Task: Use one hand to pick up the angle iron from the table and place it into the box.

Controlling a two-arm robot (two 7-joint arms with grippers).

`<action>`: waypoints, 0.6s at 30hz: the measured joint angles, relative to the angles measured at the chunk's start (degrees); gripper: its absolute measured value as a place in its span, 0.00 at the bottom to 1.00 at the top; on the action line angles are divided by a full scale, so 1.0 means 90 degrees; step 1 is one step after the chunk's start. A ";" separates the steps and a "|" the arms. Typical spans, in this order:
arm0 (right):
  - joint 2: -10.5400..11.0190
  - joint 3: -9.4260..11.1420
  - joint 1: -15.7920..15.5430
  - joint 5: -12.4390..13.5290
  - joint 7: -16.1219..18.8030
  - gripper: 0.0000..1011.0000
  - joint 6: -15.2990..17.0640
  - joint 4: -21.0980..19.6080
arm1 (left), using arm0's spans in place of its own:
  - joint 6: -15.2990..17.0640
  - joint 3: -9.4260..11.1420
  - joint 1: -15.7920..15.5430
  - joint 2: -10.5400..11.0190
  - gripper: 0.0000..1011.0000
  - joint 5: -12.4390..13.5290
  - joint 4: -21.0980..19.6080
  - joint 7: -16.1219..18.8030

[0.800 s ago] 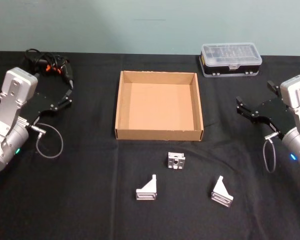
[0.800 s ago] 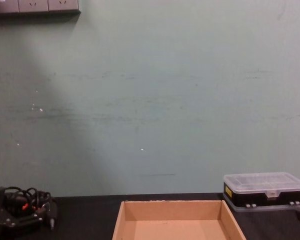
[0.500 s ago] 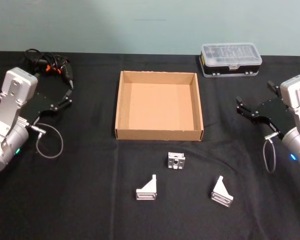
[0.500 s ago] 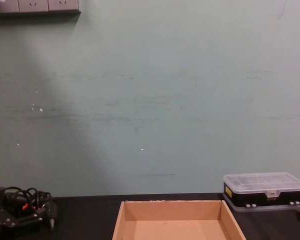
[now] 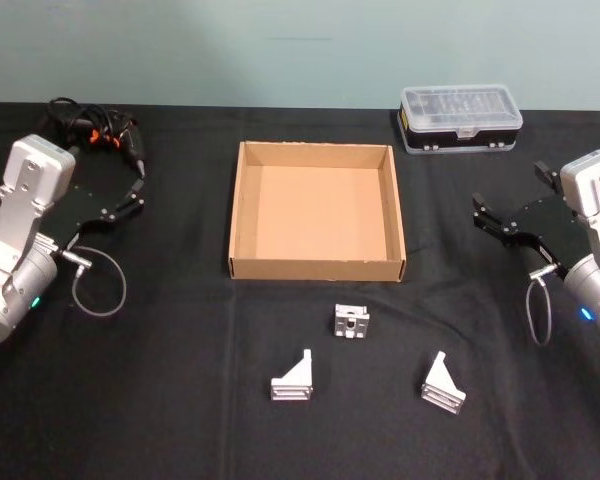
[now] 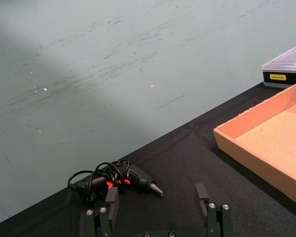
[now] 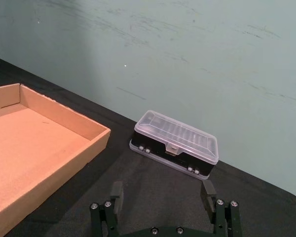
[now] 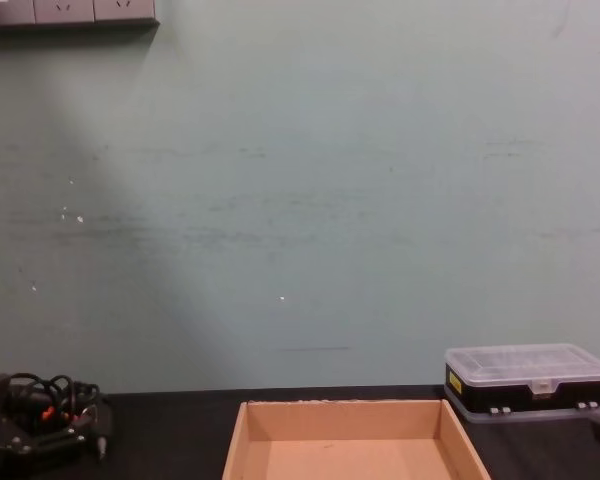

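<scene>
Nothing moved; angle irons (image 5: 353, 322) (image 5: 293, 379) (image 5: 444, 384) apart from end effectors (image 5: 115, 195) (image 5: 510, 200).

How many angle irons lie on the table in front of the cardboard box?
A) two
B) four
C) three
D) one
C: on the table, in front of the box, lie the left angle iron, the middle angle iron and the right angle iron.

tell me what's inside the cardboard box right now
Nothing: in the head view the box shows only its bare cardboard floor. The three angle irons lie on the table in front of it. Its near wall may hide a thin strip of floor.
</scene>
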 joint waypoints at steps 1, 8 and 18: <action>0.0000 0.0000 0.0000 0.0000 0.0000 0.99 0.0000 0.0000 | 0.0000 0.0000 0.0000 0.0000 0.99 0.0000 0.0000 0.0000; 0.0000 0.0000 0.0000 0.0000 0.0000 0.99 0.0000 0.0000 | 0.0000 0.0000 0.0000 0.0000 0.99 0.0000 0.0000 0.0000; 0.0000 0.0000 0.0000 0.0000 0.0000 0.99 0.0000 0.0000 | 0.0000 0.0000 0.0000 0.0000 0.99 0.0000 0.0000 0.0000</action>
